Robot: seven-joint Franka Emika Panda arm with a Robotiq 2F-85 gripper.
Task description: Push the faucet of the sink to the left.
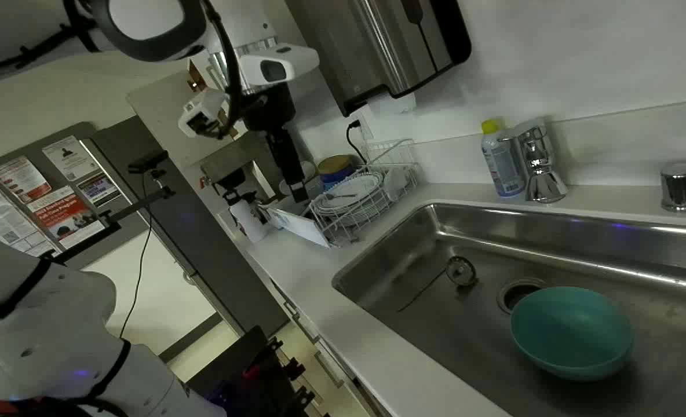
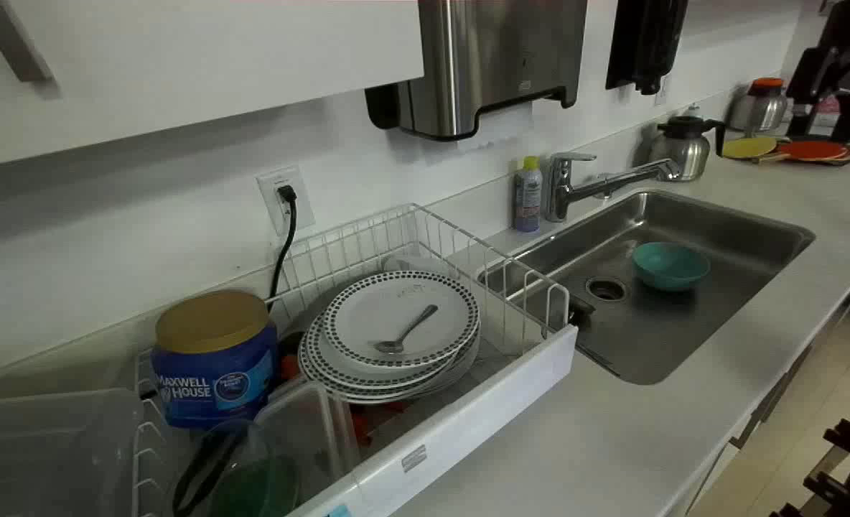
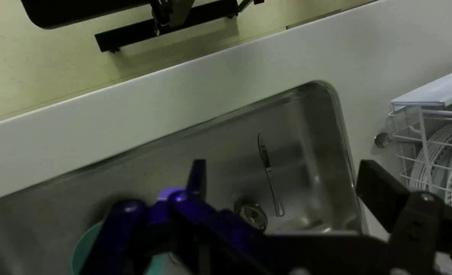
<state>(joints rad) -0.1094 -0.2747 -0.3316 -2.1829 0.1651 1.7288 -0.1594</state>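
Note:
The chrome faucet (image 1: 539, 165) stands behind the sink (image 1: 412, 278). In an exterior view the faucet (image 2: 565, 190) has its spout running to the right along the back edge of the sink (image 2: 655, 337), with a lever on top. My gripper (image 1: 298, 194) hangs in the air, fingers pointing down, apart from the faucet. In an exterior view the gripper (image 2: 821, 133) is at the upper right with a gap between its fingers. In the wrist view the gripper (image 3: 282, 168) is wide open and empty above the sink (image 3: 222, 156). The faucet does not show there.
A teal bowl (image 1: 575, 330), a strainer (image 1: 460, 271) and a knife (image 3: 268, 164) lie in the sink. A bottle with a yellow-green top (image 1: 502, 162) stands beside the faucet. A dish rack (image 2: 468, 424) and a towel dispenser (image 2: 500, 64) are nearby. A chrome knob (image 1: 682, 186) sits on the rim.

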